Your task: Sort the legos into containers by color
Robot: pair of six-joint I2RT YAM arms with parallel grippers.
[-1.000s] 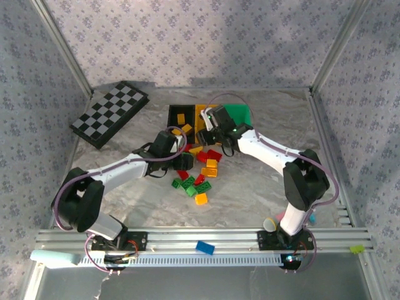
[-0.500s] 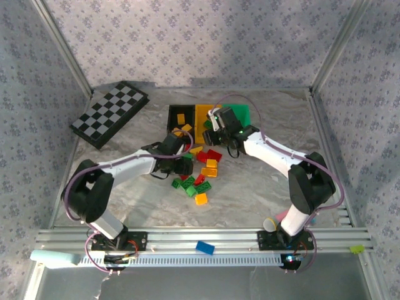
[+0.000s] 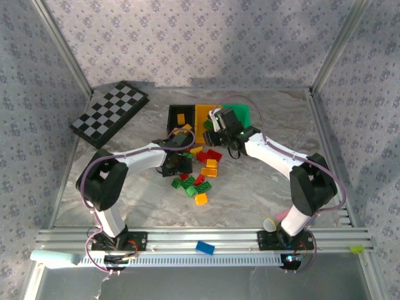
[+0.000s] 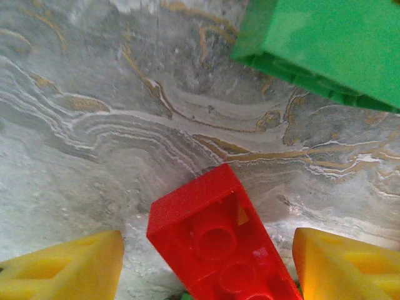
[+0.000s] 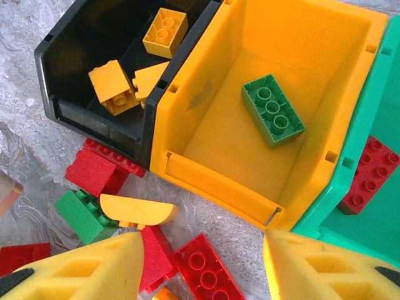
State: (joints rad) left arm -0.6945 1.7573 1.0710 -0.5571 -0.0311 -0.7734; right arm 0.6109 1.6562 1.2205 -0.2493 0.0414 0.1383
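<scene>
Lying loose within the left pincer (image 4: 205, 267), a red lego (image 4: 215, 228).

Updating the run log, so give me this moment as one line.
left gripper: open, red brick between jaws | right gripper: open, by yellow bin | yellow bin: green brick inside

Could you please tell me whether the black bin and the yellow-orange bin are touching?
Touching. The right wrist view shows the black bin with its side wall flush against the yellow-orange bin, no gap between them.
</scene>
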